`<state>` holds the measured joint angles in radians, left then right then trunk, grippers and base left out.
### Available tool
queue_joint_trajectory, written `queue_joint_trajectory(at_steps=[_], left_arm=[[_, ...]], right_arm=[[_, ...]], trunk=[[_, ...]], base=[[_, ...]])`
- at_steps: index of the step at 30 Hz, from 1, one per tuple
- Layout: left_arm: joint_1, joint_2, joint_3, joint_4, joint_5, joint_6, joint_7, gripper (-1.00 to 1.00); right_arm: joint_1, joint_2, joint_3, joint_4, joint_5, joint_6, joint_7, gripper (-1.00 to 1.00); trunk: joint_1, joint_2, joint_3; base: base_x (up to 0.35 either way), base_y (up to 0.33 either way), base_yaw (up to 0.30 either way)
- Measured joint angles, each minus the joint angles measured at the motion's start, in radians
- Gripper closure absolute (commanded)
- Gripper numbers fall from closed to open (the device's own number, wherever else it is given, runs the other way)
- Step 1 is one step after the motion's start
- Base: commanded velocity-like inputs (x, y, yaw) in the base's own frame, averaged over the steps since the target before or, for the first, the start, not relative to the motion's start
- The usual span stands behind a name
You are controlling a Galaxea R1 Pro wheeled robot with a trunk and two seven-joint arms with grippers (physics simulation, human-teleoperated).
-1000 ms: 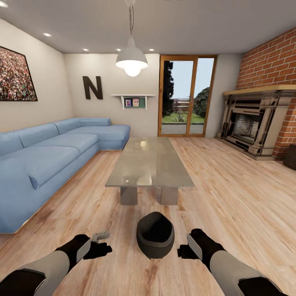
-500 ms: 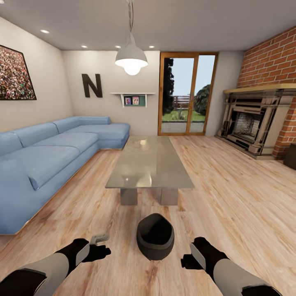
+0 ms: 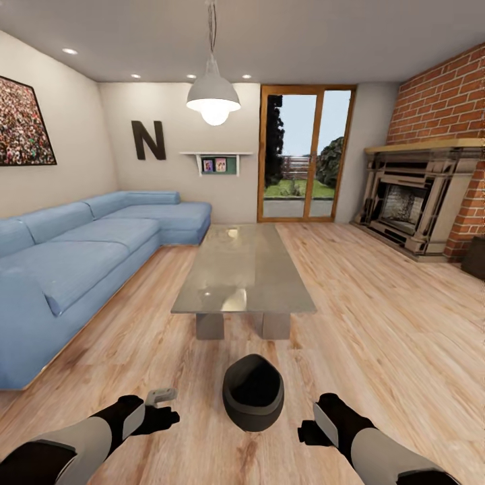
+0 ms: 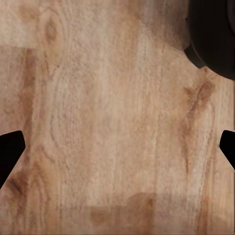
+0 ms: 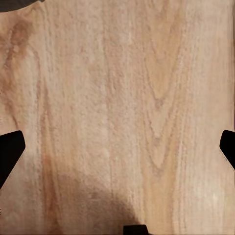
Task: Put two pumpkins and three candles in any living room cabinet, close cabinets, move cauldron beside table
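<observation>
Plainly, both spread claws, left claw [image 3: 165,412] and right claw [image 3: 306,430], are flanking the cauldron [image 3: 253,393] (short of the table [image 3: 242,269]), risking a nudge sideways.

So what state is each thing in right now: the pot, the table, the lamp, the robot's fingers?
cauldron: upright on the floor, empty, short of the table
table: top bare
lamp: lit
left gripper: fingers apart, holding nothing
right gripper: fingers apart, holding nothing
</observation>
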<state>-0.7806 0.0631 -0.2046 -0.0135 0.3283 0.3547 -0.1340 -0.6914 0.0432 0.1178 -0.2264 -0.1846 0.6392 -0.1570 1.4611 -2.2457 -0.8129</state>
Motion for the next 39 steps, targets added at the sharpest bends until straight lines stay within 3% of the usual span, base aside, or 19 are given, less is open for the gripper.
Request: queue_joint_trajectory(at_steps=[29, 34, 39], left_arm=[[0.001, -0.006, 0.0, 0.027, 0.001, -0.033, 0.003, -1.0], [0.006, -0.006, 0.0, 0.038, 0.001, -0.117, 0.005, -1.0], [0.008, -0.006, -0.001, 0.047, 0.0, -0.142, 0.005, -1.0]], right_arm=[[0.003, 0.002, -0.001, 0.001, 0.0, -0.043, -0.01, -1.0], [0.003, 0.002, 0.0, 0.005, 0.0, -0.072, -0.011, -1.0], [0.004, 0.001, -0.001, 0.021, 0.0, -0.119, -0.011, -1.0]], trunk=[[-0.111, 0.203, 0.111], [-0.13, 0.238, 0.127], [-0.15, 0.273, 0.143]], base=[[0.0, 0.0, -0.004], [0.0, 0.0, 0.0], [0.0, 0.0, 0.0]])
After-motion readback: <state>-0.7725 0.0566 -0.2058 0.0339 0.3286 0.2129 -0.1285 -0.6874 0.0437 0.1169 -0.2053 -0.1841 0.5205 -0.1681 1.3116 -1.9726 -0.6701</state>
